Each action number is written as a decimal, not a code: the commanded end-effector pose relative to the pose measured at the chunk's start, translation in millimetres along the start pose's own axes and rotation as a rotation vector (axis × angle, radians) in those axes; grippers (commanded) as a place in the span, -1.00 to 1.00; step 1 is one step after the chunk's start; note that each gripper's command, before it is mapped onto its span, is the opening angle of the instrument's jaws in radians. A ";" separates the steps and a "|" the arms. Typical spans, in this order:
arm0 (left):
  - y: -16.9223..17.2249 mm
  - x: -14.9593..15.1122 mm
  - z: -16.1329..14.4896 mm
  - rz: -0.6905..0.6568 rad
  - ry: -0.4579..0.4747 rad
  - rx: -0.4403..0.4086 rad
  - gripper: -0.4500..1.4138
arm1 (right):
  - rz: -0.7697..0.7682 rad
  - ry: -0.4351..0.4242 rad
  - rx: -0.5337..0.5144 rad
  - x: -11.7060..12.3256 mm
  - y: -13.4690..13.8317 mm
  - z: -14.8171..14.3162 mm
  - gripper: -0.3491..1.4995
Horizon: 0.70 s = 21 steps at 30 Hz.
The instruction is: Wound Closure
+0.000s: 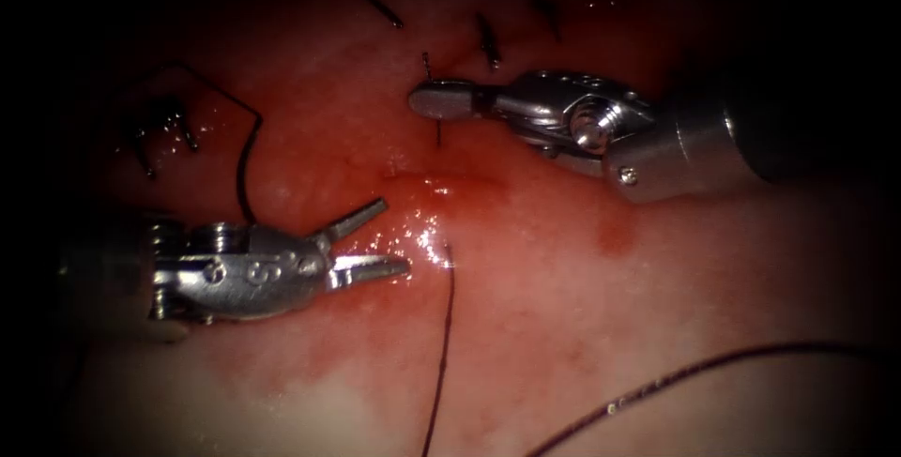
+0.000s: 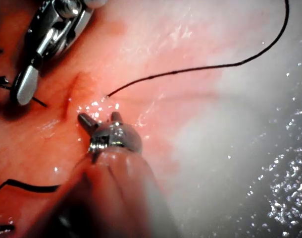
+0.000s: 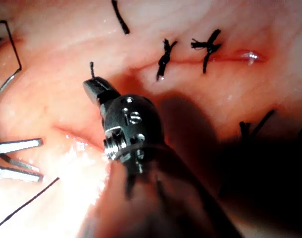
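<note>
In the endoscope view, the left gripper (image 1: 394, 236) hovers just above the tissue (image 1: 582, 307) with its jaws spread wide and nothing between them. It sits close to where the long thread (image 1: 441, 344) comes out of the wet, red-stained surface beside the cut (image 1: 441, 182), probably placed to take that strand. The right gripper (image 1: 434, 100) is closed flat across a short thread end (image 1: 425, 65) that pokes out above and below its jaws, apparently to keep that end under control. The needle (image 1: 241, 171) lies loose on the tissue left of the cut, behind the left tool. Neither tool holds it, and I cannot tell whether its tip is buried.

In the left wrist view, the left gripper (image 2: 98, 117) stands open over glistening red fluid (image 2: 99, 105), with the long thread (image 2: 190, 72) starting just beyond it. The right gripper (image 2: 23, 89) rests closed nearby.

In the right wrist view, the right gripper (image 3: 94, 87) clamps the thread end (image 3: 91, 68). Two tied stitches (image 3: 165, 58) cross the closed stretch of the cut, so the tools work at the open part.
</note>
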 end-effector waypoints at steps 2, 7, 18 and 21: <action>1.4 -0.6 1.3 -0.013 -0.001 -0.013 -0.06 | -0.026 0.013 0.012 -0.4 -1.0 0.3 -1.00; 1.7 -1.5 2.5 -0.036 -0.007 -0.022 -0.06 | -0.058 0.034 0.016 0.1 -1.6 0.1 -1.00; 1.8 -4.5 3.6 -0.072 -0.047 -0.053 -0.06 | -0.107 0.087 0.046 1.7 -3.1 -0.9 -1.00; 1.6 -4.7 3.6 -0.081 -0.045 -0.055 -0.06 | -0.119 0.103 0.051 2.3 -3.7 -1.2 -1.00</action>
